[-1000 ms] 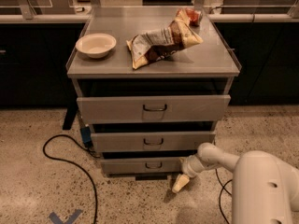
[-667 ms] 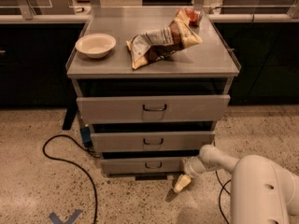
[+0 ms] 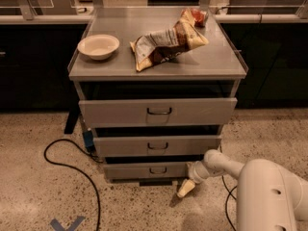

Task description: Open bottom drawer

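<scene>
Hidden: bottom drawer (image 3: 149, 170) interior shadowed.
Facing: toward viewer, long axis left-right.
Gripper (image 3: 186, 188): lower centre, beside drawer's right end, fingers open, empty.

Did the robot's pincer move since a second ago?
No. The pincer hangs in the same spot as before, just below the right end of the bottom drawer.

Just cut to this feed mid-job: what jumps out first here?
The white arm's gripper hangs near the floor by the right end of the bottom drawer, lower than its handle. On the cabinet top lie a crumpled snack bag in the middle and a pale bowl at left. A black cable loops across the floor at left.
</scene>
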